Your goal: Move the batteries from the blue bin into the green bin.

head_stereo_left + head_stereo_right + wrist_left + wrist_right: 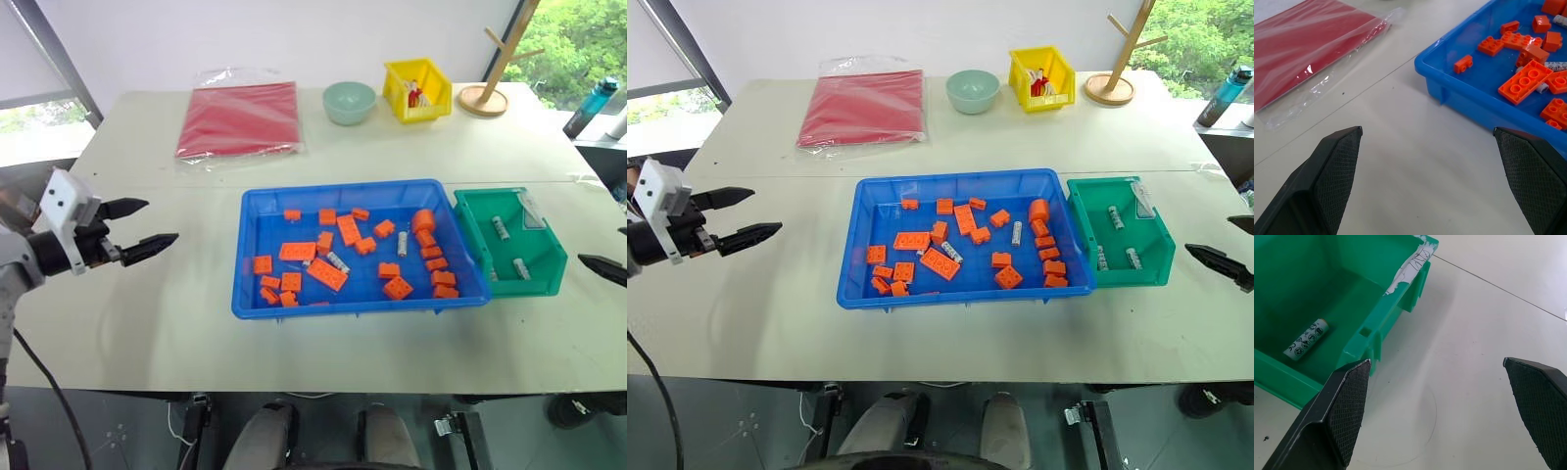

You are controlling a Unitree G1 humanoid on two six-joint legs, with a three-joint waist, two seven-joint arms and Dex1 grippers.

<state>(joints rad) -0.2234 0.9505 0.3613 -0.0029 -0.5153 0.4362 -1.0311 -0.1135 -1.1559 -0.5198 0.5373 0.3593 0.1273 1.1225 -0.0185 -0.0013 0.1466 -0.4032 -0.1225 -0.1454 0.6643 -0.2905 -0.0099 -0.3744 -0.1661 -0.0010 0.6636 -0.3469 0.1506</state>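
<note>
Beside blue bin [255, 304], left pincer [139, 227] level, agape

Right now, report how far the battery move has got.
Done: three batteries lie in the green bin. In hand: nothing; the left gripper and the right gripper both hover over bare table with jaws open and empty. Left: at least two batteries, one and another, lie among orange bricks in the blue bin.

Bright, even daylight; soft shadows
</note>
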